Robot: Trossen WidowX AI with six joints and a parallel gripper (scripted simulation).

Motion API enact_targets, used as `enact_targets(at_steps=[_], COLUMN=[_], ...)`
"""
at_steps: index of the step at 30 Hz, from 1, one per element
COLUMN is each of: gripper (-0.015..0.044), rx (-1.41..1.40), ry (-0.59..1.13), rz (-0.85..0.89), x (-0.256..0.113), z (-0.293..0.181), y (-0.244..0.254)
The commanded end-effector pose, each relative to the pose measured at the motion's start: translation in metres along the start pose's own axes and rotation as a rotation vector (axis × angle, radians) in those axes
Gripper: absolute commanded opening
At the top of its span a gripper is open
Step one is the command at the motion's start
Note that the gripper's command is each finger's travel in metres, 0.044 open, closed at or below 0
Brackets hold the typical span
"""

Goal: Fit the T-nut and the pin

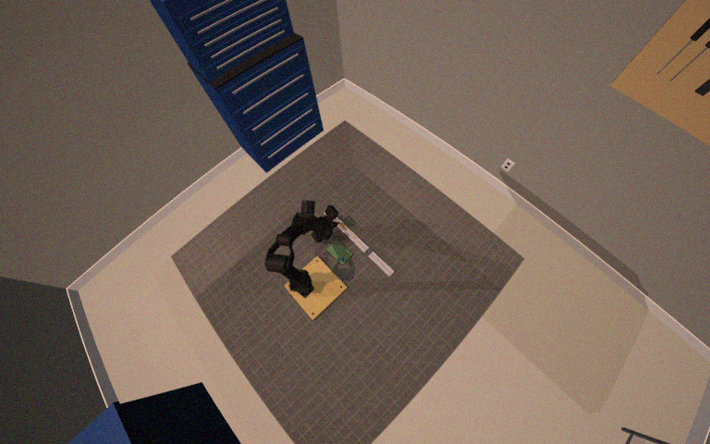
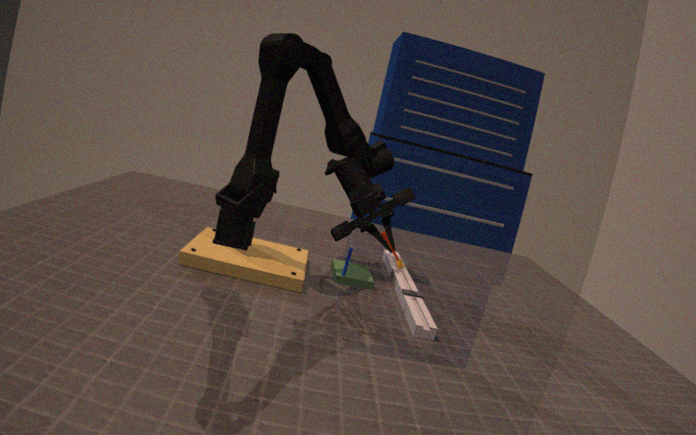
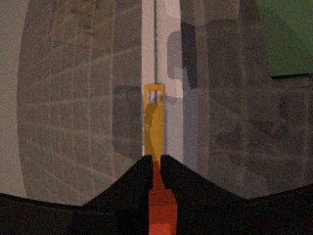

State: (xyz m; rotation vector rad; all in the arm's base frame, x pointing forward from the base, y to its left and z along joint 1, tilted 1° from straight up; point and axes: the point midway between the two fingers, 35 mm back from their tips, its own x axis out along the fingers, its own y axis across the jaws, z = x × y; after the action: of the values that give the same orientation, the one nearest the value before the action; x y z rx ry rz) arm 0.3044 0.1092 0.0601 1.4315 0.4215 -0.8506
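My gripper [image 2: 393,250] [image 3: 156,164] is shut on the orange handle [image 2: 384,237] [image 3: 162,203] of the T-nut. The brass T-nut [image 1: 341,226] [image 2: 399,263] [image 3: 154,122] hangs tilted below the fingertips, in line with the slot at the rail's far end in the exterior view. Whether it touches the lips is unclear. The pale aluminum rail [image 1: 384,265] [image 2: 418,313] [image 3: 148,49] lies on the floor mat. The dark bracket [image 1: 369,251] [image 2: 412,293] crosses it farther along. The blue pin [image 1: 342,259] [image 2: 347,261] stands leaning in the green tray [image 1: 336,250] [image 2: 359,277] [image 3: 289,39].
The arm stands on a yellow base board [image 1: 326,292] [image 2: 256,256]. The green tray lies between this board and the rail. A blue drawer cabinet [image 1: 272,104] [image 2: 457,133] stands behind, well beyond the rail.
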Motion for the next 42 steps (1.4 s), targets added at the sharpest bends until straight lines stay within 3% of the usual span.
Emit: enact_targets(at_steps=[1, 42], gripper=[-0.0150, -0.0150], rx=[-0.009, -0.034], ry=[0.001, 0.001], rz=[-0.014, -0.119], x=[0.0008, 0.0022], z=[-0.0004, -0.0005], y=[-0.0007, 0.0036])
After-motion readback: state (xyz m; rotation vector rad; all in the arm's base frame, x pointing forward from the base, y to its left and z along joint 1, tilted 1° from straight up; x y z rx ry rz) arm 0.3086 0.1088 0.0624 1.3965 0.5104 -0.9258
